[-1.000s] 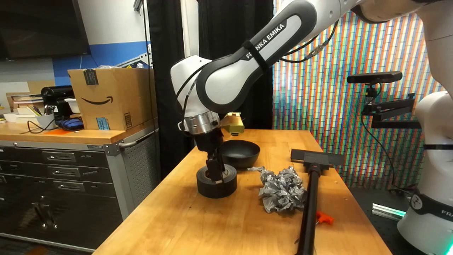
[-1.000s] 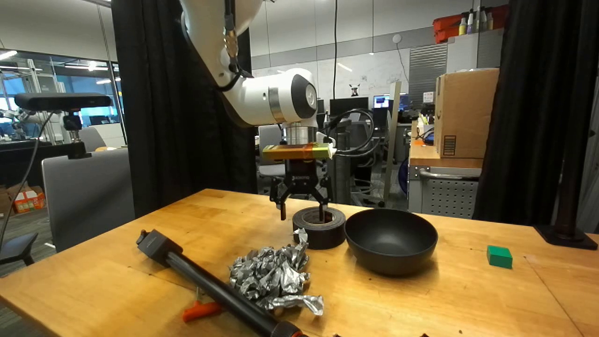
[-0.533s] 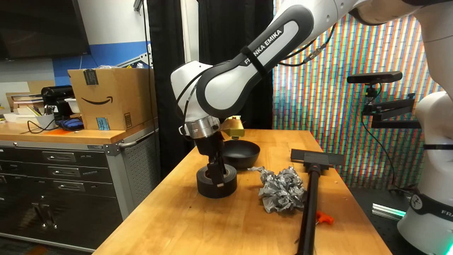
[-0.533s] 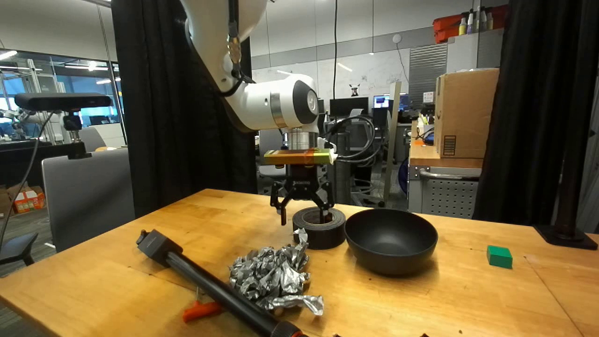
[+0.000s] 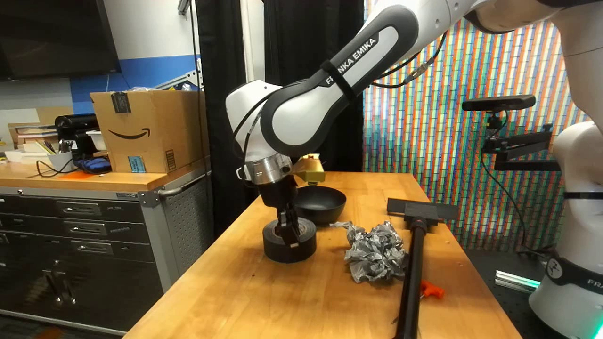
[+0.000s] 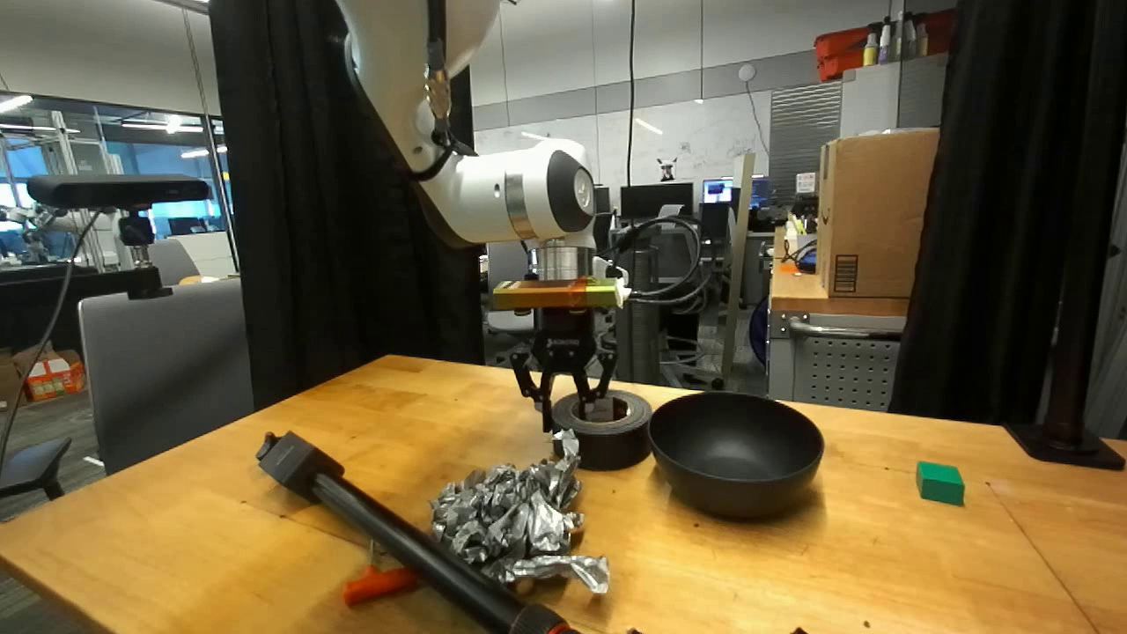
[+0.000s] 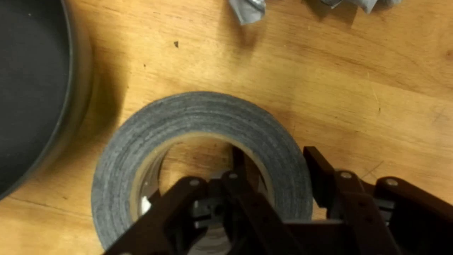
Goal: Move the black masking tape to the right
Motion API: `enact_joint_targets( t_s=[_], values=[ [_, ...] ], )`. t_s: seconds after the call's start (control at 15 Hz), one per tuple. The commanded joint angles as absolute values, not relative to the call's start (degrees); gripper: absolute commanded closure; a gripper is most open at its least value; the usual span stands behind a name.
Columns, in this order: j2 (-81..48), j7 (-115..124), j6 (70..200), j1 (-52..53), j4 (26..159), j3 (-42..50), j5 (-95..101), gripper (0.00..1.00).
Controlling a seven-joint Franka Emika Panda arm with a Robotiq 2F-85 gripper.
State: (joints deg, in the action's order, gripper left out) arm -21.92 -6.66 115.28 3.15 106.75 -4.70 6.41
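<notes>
The black masking tape, a thick roll, lies flat on the table in both exterior views, beside the black bowl. My gripper reaches down over the roll's wall. In the wrist view the outer finger sits against or very near the outside of the tape. Inside the hole is the inner finger, largely covered by its own linkage. A dark strip shows between that finger and the cardboard core, so whether both fingers press on the wall is unclear. The roll rests level.
The black bowl stands close to the tape. Crumpled silver foil lies nearby, with a black pole-shaped tool and an orange-handled tool past it. A green block sits beyond the bowl.
My gripper first sank a little lower over the tape. Since half a second ago its fingers have drawn much closer together around the roll's wall, and the tape has shifted very slightly.
</notes>
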Motion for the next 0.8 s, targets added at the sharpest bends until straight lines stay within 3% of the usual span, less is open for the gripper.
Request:
enact_joint_targets(
  t_s=[0.0,0.07,0.73],
  values=[
    [-21.9,-7.9,114.9,4.4,105.9,-5.6,5.9,0.85],
    [-22.1,-8.0,114.7,4.9,105.8,-6.0,5.9,0.92],
    [-24.0,-10.5,112.7,11.7,103.2,-11.1,7.1,0.92]
  ],
)
